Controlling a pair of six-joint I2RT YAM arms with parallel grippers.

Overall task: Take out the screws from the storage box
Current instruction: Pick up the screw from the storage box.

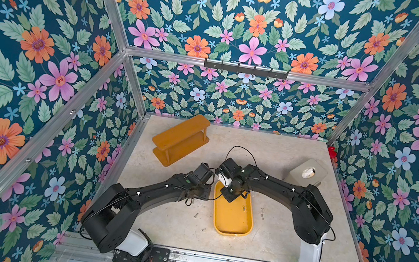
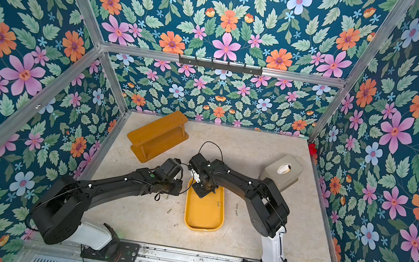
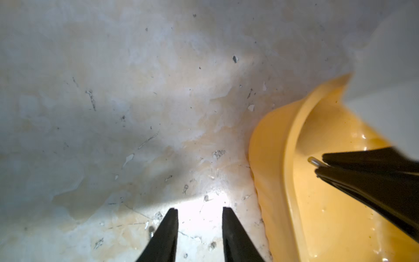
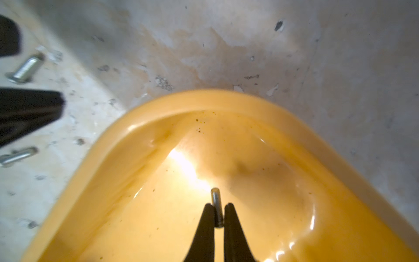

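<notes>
While left gripper (image 3: 200,209) hovers spread beside storage box (image 4: 192,99), right gripper (image 4: 218,204) pinches screw (image 4: 215,195) inside it.

The storage box (image 1: 232,222) under the right hand (image 4: 218,205) is glossy yellow; the screw (image 4: 215,195) at that hand's black tips is silver-grey. The worktop (image 1: 285,235) is mottled cream with grey flecks. Beyond the hand, a shelf (image 1: 180,138) is orange-brown, and the walls (image 1: 30,52) are dark teal with pink, orange and pale-blue flowers and green leaves.
</notes>
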